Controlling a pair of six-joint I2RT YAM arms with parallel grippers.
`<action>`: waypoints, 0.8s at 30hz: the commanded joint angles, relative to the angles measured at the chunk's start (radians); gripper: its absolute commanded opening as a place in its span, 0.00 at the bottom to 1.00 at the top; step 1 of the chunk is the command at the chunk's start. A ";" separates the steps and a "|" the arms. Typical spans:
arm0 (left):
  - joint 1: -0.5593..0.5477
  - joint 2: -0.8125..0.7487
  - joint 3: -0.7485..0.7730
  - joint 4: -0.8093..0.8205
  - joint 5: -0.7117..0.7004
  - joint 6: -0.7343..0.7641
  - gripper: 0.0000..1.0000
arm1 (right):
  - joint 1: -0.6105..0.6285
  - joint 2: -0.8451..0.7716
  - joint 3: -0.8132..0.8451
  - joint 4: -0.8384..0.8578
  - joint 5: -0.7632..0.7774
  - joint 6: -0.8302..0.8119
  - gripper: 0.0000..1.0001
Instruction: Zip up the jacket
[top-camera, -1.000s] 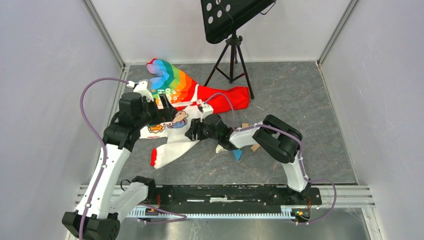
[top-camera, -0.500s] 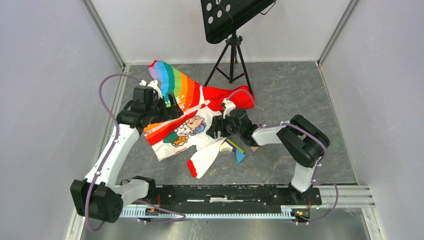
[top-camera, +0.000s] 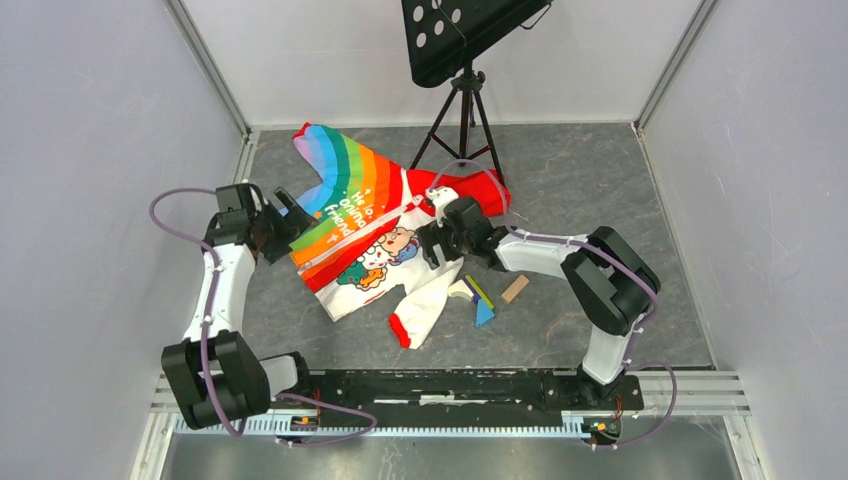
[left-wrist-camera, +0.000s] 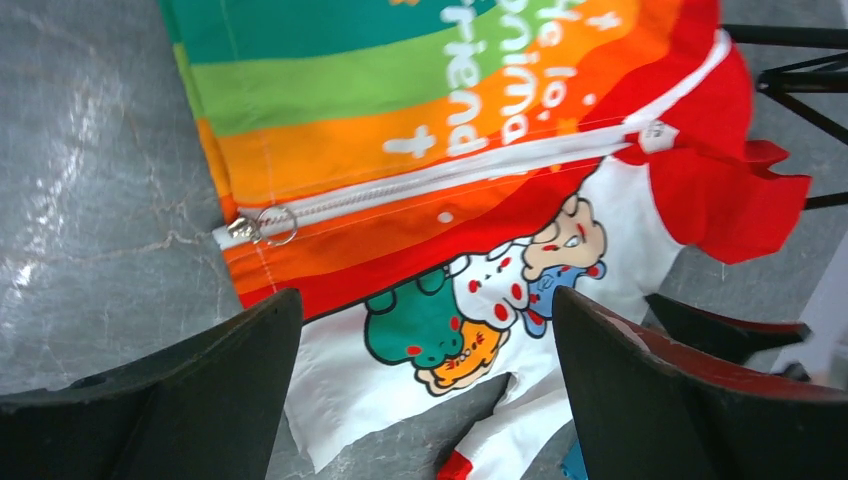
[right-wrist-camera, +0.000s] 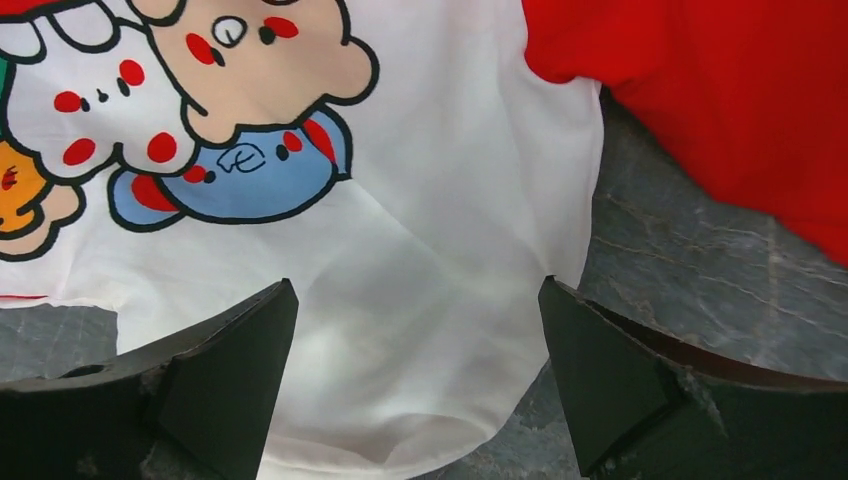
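Left fingers (left-wrist-camera: 200, 390) are spread wide with nothing in them, hanging over the hem end of the jacket (top-camera: 370, 235) at its left edge. Right fingers (right-wrist-camera: 200, 380) are just as wide, also holding nothing, sitting above the white part right next to the red sleeve (right-wrist-camera: 720, 90). Can't tell if they're actually touching the fabric.

The jacket is lying spread out on the counter (top-camera: 590, 190) between the two arms. The rainbow panel (top-camera: 345, 180) points to the back left, and the red sleeve is bunched up by the legs of the music stand (top-camera: 462, 110). The other sleeve, white with a red cuff (top-camera: 403, 331), trails toward the near edge.

In the left wrist view the white zipper (left-wrist-camera: 450, 175) runs along the rainbow stripes. Its pull, with a little metal ring (left-wrist-camera: 275, 224), is down at the hem end. A few small blocks (top-camera: 482, 303) sit on the counter just right of the white sleeve.
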 joint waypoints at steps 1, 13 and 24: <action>0.031 0.036 -0.058 0.051 0.040 -0.043 1.00 | 0.137 -0.094 0.123 -0.113 0.267 -0.112 0.98; 0.061 0.283 0.069 -0.003 -0.039 0.055 0.91 | 0.222 0.011 0.076 0.367 -0.316 0.370 0.85; 0.071 0.409 0.112 -0.009 -0.147 0.042 0.60 | 0.250 0.157 0.058 0.431 -0.379 0.406 0.45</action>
